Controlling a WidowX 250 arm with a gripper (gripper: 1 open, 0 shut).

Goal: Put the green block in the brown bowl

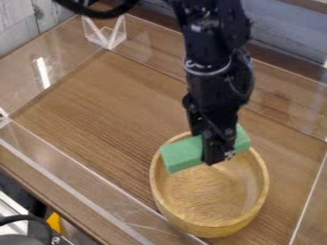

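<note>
green block (186, 155): lifted, over the bowl's rear part — release left;
brown bowl (215, 196): upright, waiting;
tool (201, 140): closed round the block — seemingly firm

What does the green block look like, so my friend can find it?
Find the big round wooden bowl on the table. Look at its far part, just under the black robot arm's tool. The block is flat, longish and plain green, while the bowl is light brown.
</note>
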